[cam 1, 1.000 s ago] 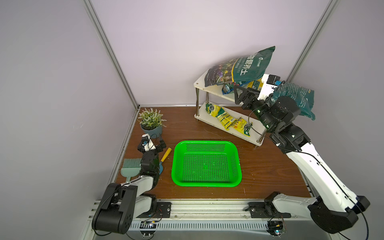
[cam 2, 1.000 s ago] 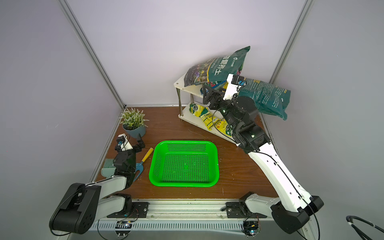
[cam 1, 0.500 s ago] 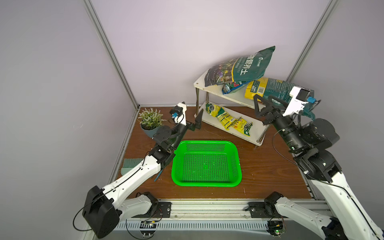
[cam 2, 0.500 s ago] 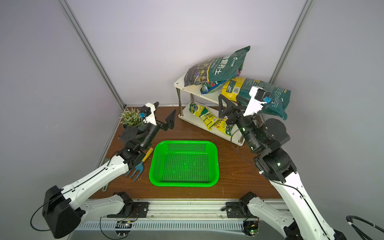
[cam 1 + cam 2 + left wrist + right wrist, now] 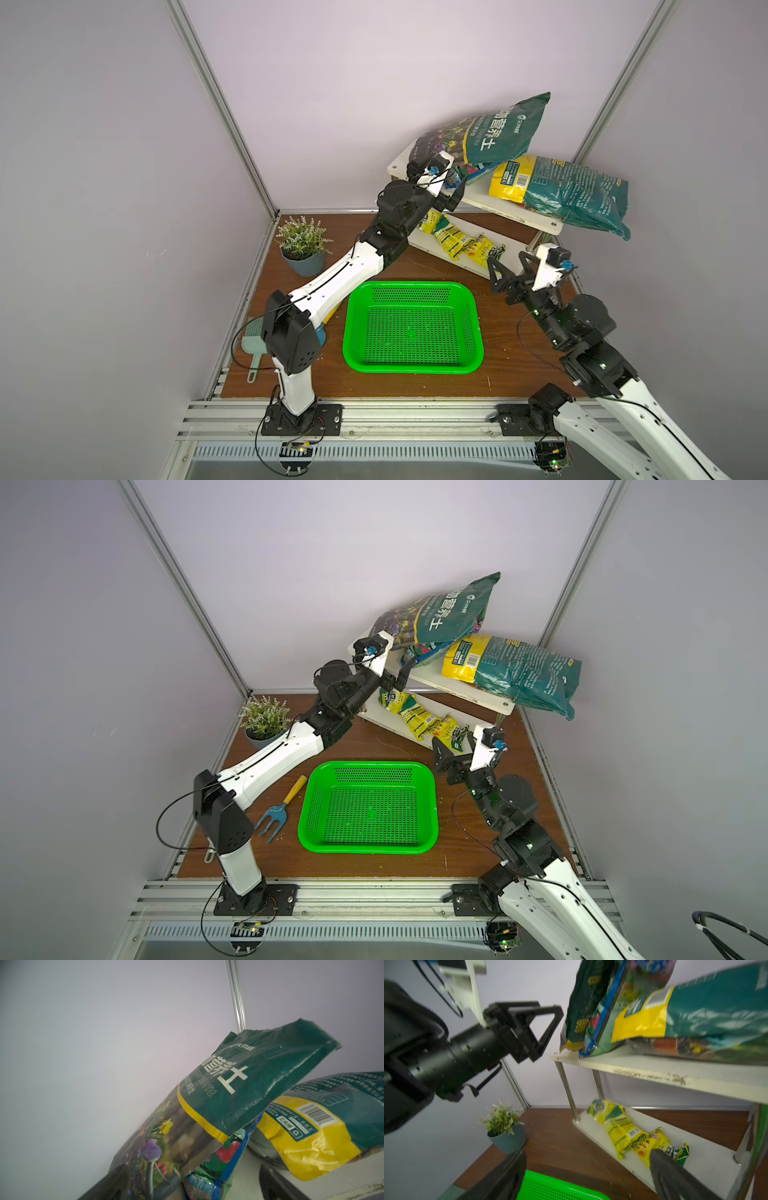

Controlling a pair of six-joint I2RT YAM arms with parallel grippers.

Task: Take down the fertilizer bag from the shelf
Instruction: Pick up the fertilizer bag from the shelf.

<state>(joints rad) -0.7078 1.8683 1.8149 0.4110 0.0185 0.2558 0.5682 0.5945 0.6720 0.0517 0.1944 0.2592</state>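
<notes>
The shelf stands at the back right. On its top board a dark green fertilizer bag with a flower print leans upward over a small blue-edged bag. A teal and yellow bag lies beside it and overhangs the board's right end. My left gripper is open at the top board's left end, its fingers still in front of the green bag's lower end. My right gripper hangs open and empty, low in front of the shelf.
A green basket sits mid-table. Yellow packets lie on the lower board. A potted plant stands back left, with a garden fork and a grey-green brush near the left arm's base.
My left arm rose from the table's front left up to the shelf's top board. My right arm drew back from the top board down toward the basket and opened wider.
</notes>
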